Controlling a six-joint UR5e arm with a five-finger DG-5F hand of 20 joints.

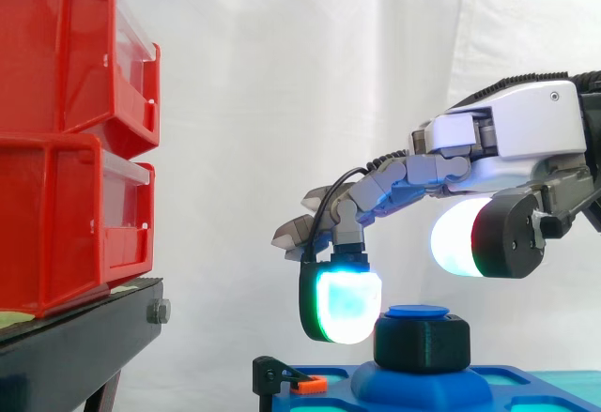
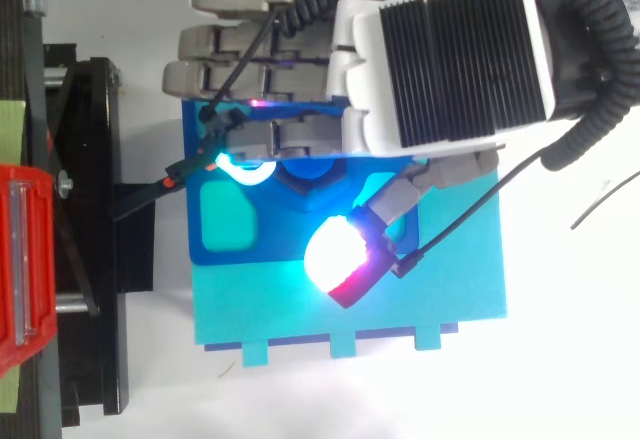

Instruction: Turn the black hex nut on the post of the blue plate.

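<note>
Far left: stacked red bins [image 1: 66,140] on the black stand [image 1: 75,337], well apart from the work & prob. not part of this step.

Next right, at the blue plate's [image 2: 225,254] left edge, a small black clip w/ an orange piece [image 1: 311,384]; purpose unclear. The plate lies flat on a lighter cyan base [image 2: 400,309] on the white surface, so the post stands upright & can be reached from above.

Then one finger bent downward, its cyan-green pad [image 1: 343,307] at the left flank of the black hex nut [image 1: 423,342], touching or just beside it; can't tell which. The nut sits low on the post, near mid-plate, w/ the post's blue cap [image 1: 418,312] just above it.

Right of that, the thumb pad [image 1: 455,236], white & red, hangs above the nut, apart from it. The other fingers reach out straight, past the nut.

The hand [image 1: 526,126] is thus released, nothing clasped. Judgement: it's placed to take the nut between finger & thumb, but the thumb needs to drop to the opposite flank before any turn; a push from one side would likely slip.
</note>
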